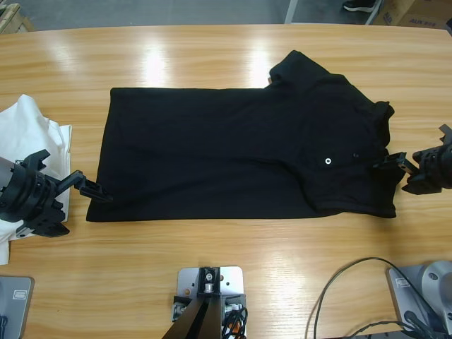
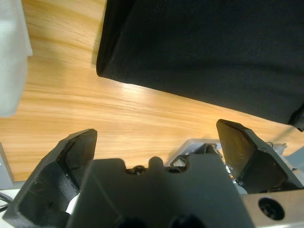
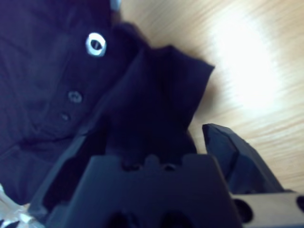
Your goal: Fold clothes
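The only mark I can find on the black polo [image 1: 233, 152] is a small white ring logo [image 1: 329, 161] on the chest; nothing in it can be read, and two dark buttons [image 3: 74, 97] sit beside it in my right wrist view. The polo lies flat in the middle of the desk [image 1: 212, 56], its long axis running across the desk, hem toward my left arm and collar [image 1: 381, 113] toward my right. One sleeve sticks out from the far edge near the collar.

My left gripper [image 1: 92, 188] reaches in low from the left edge, jaws spread wide and holding nothing, just beside the polo's near hem corner, over bare wood. My right gripper [image 1: 395, 166] comes in from the right edge at the collar end, jaws parted with a fold of collar fabric lying between them. A stack of white clothes [image 1: 28, 134] rests at the left edge, under my left arm.
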You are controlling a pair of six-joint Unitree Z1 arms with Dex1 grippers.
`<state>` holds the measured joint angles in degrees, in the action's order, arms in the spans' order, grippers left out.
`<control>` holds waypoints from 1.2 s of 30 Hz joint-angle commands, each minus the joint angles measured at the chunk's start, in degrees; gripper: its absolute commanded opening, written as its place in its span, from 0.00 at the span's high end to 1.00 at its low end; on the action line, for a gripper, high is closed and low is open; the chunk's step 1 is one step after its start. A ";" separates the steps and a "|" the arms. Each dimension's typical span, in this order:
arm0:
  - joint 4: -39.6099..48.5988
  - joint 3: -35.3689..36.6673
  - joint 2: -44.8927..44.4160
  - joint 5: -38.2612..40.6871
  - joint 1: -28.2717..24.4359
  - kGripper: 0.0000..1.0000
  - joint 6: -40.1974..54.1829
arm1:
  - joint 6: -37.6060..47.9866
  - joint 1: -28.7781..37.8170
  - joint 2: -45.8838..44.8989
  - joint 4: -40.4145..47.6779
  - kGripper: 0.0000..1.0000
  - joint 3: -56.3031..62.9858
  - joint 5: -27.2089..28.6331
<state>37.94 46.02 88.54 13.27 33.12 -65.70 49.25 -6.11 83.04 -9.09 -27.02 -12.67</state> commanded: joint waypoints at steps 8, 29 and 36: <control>0.59 -1.84 -0.91 -0.45 -0.42 0.00 -0.13 | -1.47 -4.35 7.94 3.25 0.23 0.92 -4.27; -11.80 -10.49 -2.23 -5.53 -0.42 0.25 -0.33 | -7.68 -4.35 8.10 6.72 1.00 2.06 -7.02; -20.69 -17.19 -3.19 -5.18 -0.42 0.25 -4.19 | -8.03 -4.35 7.75 6.65 1.00 2.06 -6.89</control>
<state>22.16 33.71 86.81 8.34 33.12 -67.55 42.27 -9.63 90.05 -2.45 -26.19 -18.93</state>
